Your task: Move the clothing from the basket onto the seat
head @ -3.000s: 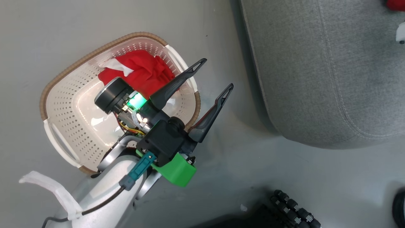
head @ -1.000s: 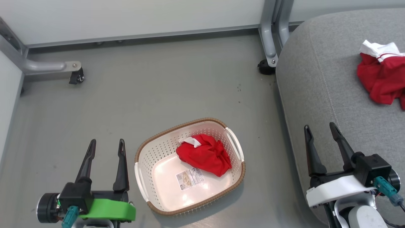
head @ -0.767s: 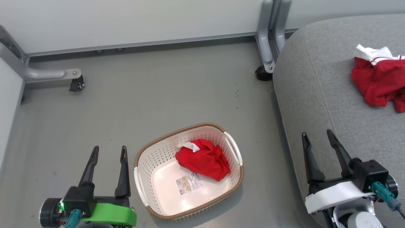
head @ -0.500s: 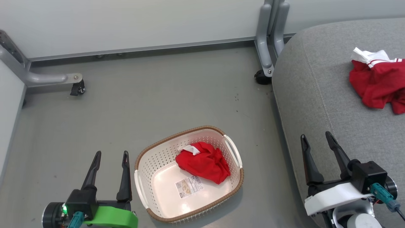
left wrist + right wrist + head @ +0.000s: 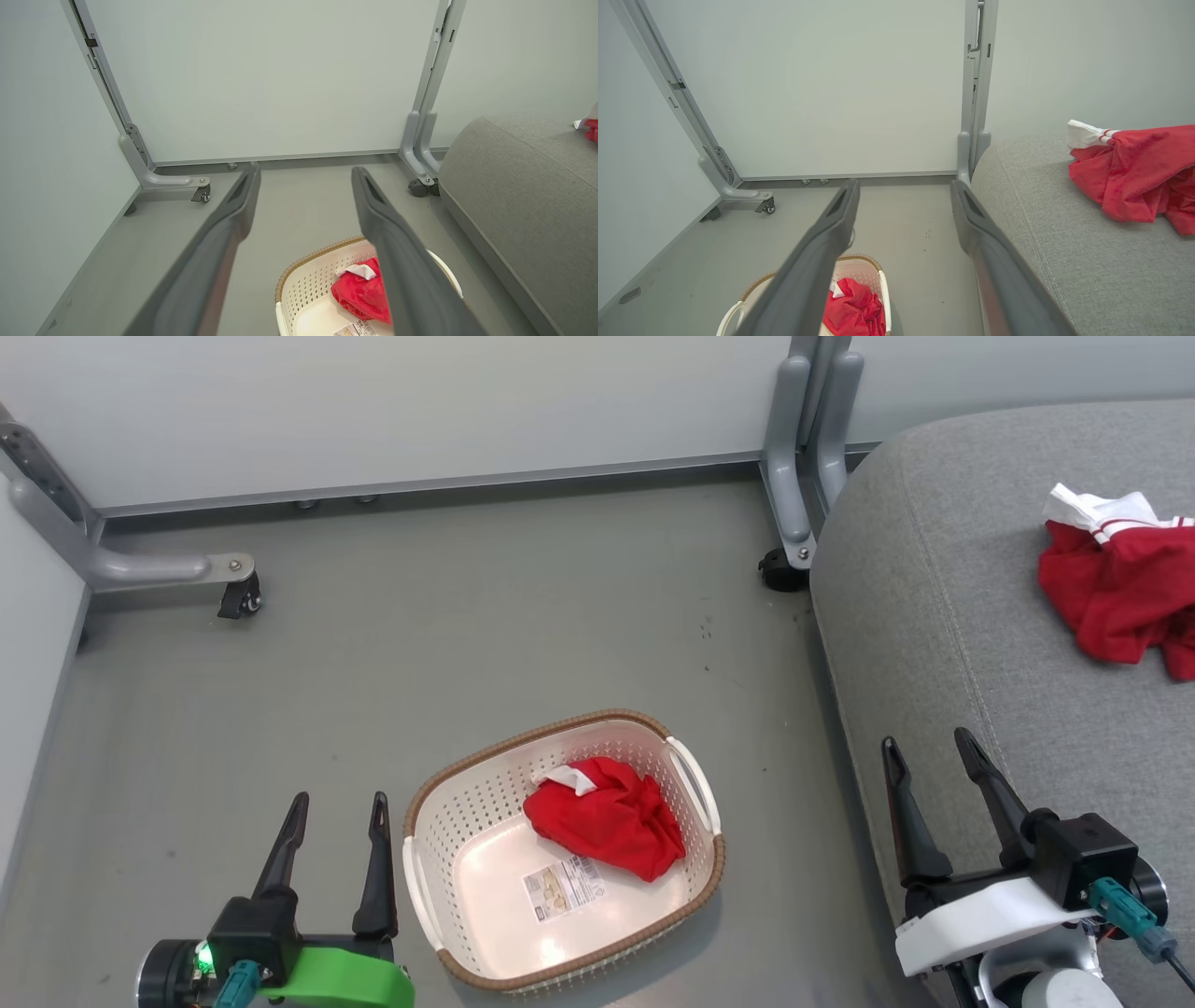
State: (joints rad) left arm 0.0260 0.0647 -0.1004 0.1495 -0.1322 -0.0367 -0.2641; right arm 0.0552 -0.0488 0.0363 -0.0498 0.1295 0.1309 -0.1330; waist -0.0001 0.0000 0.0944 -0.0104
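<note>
- A bright red soft fabric garment (image 5: 602,817) with white trim (image 5: 565,777) is seen crumpled in the cream-white oval perforated plastic basket (image 5: 448,840) with a brown woven-look rim. It is bunched toward the basket's 1 o'clock end, and the paper label (image 5: 563,887) is left bare at 6 o'clock of it.
- A second red garment (image 5: 1116,602) of the same kind is seen on the large light grey upholstered seat cushion (image 5: 952,616), at 2 o'clock from the basket.
- The left gripper (image 5: 340,798) is held at the basket's 9 o'clock and the right gripper (image 5: 925,739) at its 3 o'clock, over the seat cushion's near edge. Both pairs of fingers are spread wide, and nothing is held.
- The garment in the basket is judged light, limp and easily pinched; it can be expected to drape and trail once lifted.
- Hold is best taken on the raised folds at the heap's middle rather than on the trim at 11 o'clock, so that the whole bundle is lifted clear of the rim.
- The light basket may be dragged if its wall is caught.
</note>
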